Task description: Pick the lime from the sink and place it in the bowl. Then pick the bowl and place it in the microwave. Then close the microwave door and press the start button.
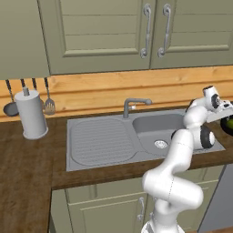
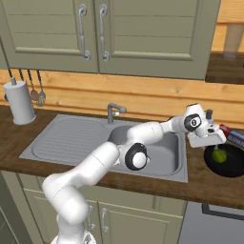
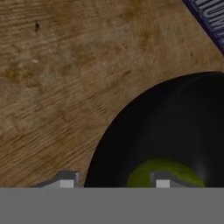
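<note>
Lime yellow-green — bowl black — sink grey, ribbed drainboard.

Even flat lighting, faint shadows, slightly soft

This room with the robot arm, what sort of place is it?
A kitchen, computer-rendered by the look of it: a steel sink with a tap set in a wooden counter, green cupboards above, and cooking utensils hanging on the wall.
</note>
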You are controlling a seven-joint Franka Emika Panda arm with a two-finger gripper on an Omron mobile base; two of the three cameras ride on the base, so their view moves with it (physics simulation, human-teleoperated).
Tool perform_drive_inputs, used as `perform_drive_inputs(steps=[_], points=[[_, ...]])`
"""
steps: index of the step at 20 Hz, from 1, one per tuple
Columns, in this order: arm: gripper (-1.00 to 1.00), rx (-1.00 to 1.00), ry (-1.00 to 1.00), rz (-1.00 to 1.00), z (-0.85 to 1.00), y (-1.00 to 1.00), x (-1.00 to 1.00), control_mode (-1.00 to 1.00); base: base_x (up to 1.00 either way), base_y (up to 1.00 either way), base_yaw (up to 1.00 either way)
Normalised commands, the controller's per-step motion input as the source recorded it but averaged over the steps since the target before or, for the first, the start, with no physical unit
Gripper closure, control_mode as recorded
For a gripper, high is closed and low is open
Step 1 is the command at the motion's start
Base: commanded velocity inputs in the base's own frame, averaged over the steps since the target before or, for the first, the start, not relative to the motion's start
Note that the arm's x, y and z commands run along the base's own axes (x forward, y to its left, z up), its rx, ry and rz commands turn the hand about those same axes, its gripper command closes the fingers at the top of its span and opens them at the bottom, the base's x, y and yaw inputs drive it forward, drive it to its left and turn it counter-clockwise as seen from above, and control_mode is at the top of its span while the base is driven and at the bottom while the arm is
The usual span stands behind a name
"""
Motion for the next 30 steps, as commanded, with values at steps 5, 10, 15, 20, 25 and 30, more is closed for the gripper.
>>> perform_drive_inputs(steps=[5, 10, 15, 20, 25, 30], points=[[1.00, 0.01, 0.00, -0.01, -0.27, -0.25, -0.45, -1.00, 0.00, 0.00, 0.00], [1.00, 0.00, -0.01, 0.00, -0.06, 0.00, -0.41, -1.00, 0.00, 0.00, 0.00], [1.00, 0.00, -0.01, 0.00, 0.03, 0.45, -0.33, -1.00, 0.00, 0.00, 0.00], [1.00, 0.00, -0.04, 0.00, 0.24, 0.72, -0.39, -1.00, 0.00, 0.00, 0.00], [1.00, -0.01, -0.11, 0.04, 0.32, 0.56, -0.72, -1.00, 0.00, 0.00, 0.00], [1.00, -0.03, -0.17, 0.08, 0.14, 0.47, -0.86, -1.00, 0.00, 0.00, 0.00]])
